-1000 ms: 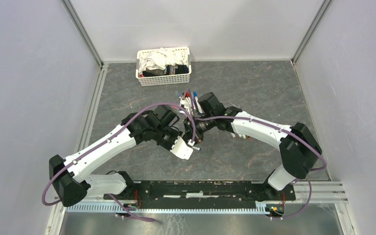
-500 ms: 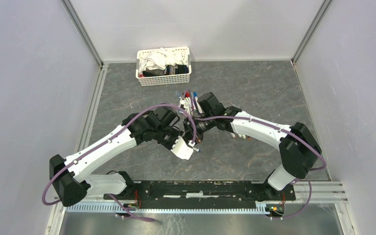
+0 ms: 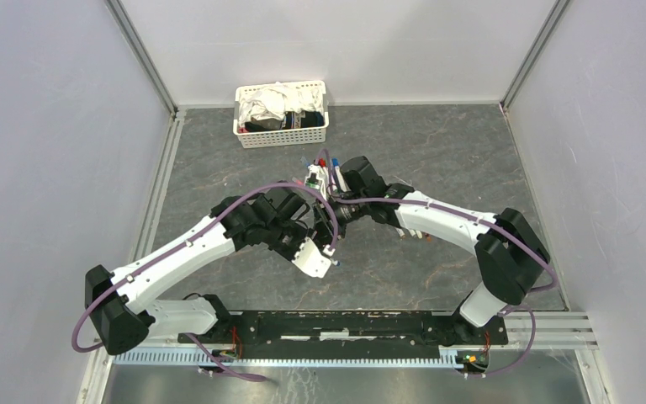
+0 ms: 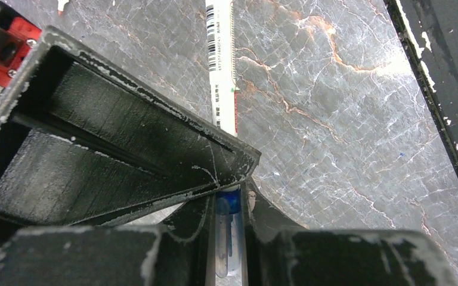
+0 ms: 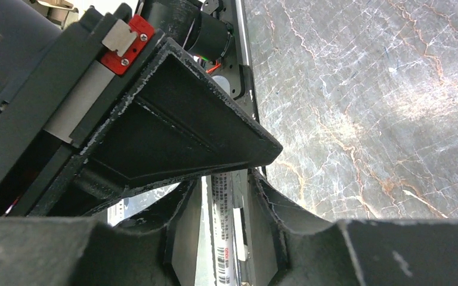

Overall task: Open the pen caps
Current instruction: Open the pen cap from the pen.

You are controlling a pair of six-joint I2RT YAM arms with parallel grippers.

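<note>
- Left gripper (image 4: 229,195): fingers clenched on the blue cap (image 4: 229,205), 1 finger pressed against each side of it.
- Pen (image 4: 221,65): white barrel with a barcode and small print, in line with the blue cap and running away from it out of the left wrist view.
- Joint between cap and barrel: hidden behind a black finger of the other gripper, so cannot tell whether seated or parted.
- Right gripper (image 5: 226,185): 2 fingers standing either side of the same barrel, released, with a thin sliver of gap on each side.
- Barrel print visible between those fingers in the right wrist view.
- Both grippers nose to nose over the middle of the table (image 3: 437,151), left arm reaching in from the near left, right arm from the near right.
- Held pen between the 2 grippers, lifted off the marbled grey top, its blue tip showing just near of the left gripper's white body in the top view.
- Loose pens (image 3: 324,171): a small cluster with red, blue and purple ends, lying on the table just far of the grippers, partly covered by the right wrist.
- Exact count of that cluster: too small to tell.
- Basket (image 3: 282,135): white, slotted, at the far side of the table, left of centre, well apart from the arms.
- Cloths (image 3: 265,99): white and dark, heaped inside the basket.
</note>
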